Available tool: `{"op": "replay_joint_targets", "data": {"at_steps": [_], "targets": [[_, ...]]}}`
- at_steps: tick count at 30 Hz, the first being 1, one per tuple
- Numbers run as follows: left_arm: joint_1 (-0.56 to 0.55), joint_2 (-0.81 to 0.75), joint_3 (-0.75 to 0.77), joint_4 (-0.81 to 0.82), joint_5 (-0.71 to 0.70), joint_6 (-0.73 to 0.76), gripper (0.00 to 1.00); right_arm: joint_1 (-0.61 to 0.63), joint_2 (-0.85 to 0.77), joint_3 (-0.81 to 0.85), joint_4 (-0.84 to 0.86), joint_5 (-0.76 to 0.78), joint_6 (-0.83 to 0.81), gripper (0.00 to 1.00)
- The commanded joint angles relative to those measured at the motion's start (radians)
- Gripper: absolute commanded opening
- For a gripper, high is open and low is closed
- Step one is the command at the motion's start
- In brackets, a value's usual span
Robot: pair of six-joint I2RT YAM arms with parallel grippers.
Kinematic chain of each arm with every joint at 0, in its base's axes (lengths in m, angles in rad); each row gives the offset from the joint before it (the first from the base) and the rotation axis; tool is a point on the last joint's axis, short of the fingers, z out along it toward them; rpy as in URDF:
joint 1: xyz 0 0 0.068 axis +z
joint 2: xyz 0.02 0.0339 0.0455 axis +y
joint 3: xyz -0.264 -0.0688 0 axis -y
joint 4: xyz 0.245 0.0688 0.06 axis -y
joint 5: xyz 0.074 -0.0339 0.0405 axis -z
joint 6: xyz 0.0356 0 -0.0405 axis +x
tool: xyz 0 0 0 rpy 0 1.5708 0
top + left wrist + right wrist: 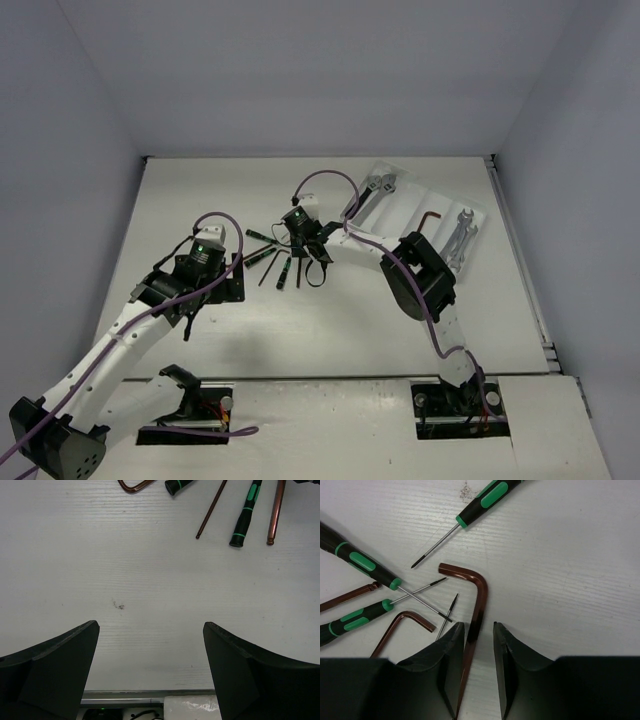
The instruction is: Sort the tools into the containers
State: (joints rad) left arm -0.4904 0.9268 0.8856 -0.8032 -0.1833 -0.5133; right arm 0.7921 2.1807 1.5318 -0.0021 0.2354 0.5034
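hex key (481, 595) | L-shaped, glossy reddish-brown | long leg apparently straight

Top view: tool pile (283, 268) partly under the right hand (303, 252), too small to count; wrenches (458, 238) in the tray (410, 205) too tiny to tell apart. Right wrist: bent hex key (481, 595) runs down between the fingers (520, 665), lower end hidden, pinch unclear; three screwdriver handles (360, 562) cut by edges. Left wrist: screwdriver (246, 517) and hex keys (275, 515) cut by top edge.
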Motion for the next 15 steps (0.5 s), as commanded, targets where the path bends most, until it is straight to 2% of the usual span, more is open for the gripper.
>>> {"op": "replay_joint_targets", "data": {"at_steps": [1,5,6,12,15], "targets": [[0.004,-0.005,0.013,0.033,-0.008,-0.007,0.83,-0.001,-0.026,-0.024,0.011,0.066,0.003,0.22],[0.004,-0.005,0.012,0.033,-0.007,-0.007,0.83,-0.009,-0.056,-0.074,0.011,0.085,-0.008,0.02],[0.005,-0.003,0.013,0.034,-0.007,-0.007,0.83,-0.013,-0.070,-0.082,0.011,0.088,-0.011,0.00],[0.006,0.015,0.024,0.035,-0.009,-0.003,0.83,-0.054,-0.188,-0.108,0.011,0.102,-0.031,0.00],[0.005,0.031,0.030,0.037,-0.012,0.001,0.83,-0.125,-0.280,-0.124,0.011,0.092,-0.010,0.00]]}}
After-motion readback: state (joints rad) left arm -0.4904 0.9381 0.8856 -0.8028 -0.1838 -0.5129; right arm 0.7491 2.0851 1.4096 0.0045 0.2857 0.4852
